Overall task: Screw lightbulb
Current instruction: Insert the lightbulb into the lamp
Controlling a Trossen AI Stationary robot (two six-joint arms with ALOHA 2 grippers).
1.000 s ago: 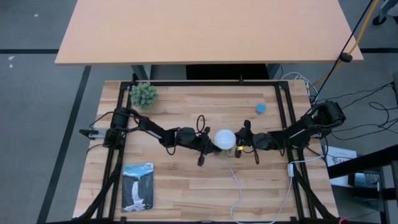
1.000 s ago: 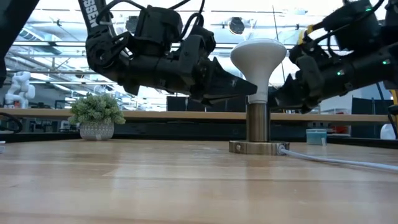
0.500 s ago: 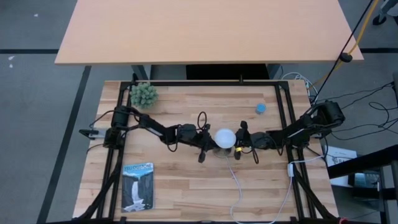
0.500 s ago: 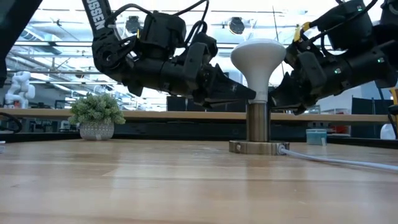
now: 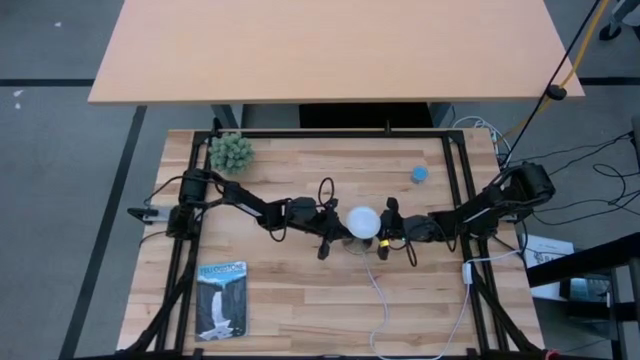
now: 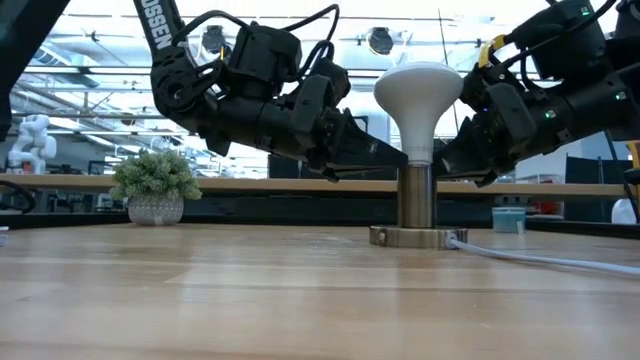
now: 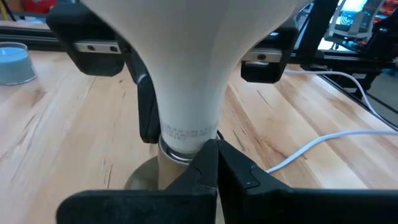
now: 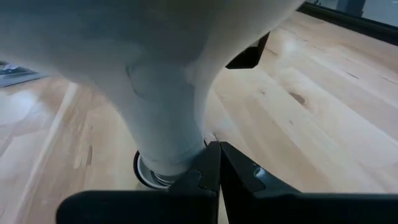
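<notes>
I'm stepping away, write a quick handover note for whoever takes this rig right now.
Left pincer: shut, tips against the neck of the bulb from its side, nothing gripped.
Right pincer: shut, against the neck from the opposite side.
Bulb: upright in the socket at mid-table, cord running to the near edge.
Done: bulb seated in the socket.
Left: can't tell if it is screwed fully home; check that, then back both arms off.

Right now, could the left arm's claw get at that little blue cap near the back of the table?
Probably yes. The blue cap sits alone on bare wood, but the shut left claw is down by the bulb and would have to lift past it.
</notes>
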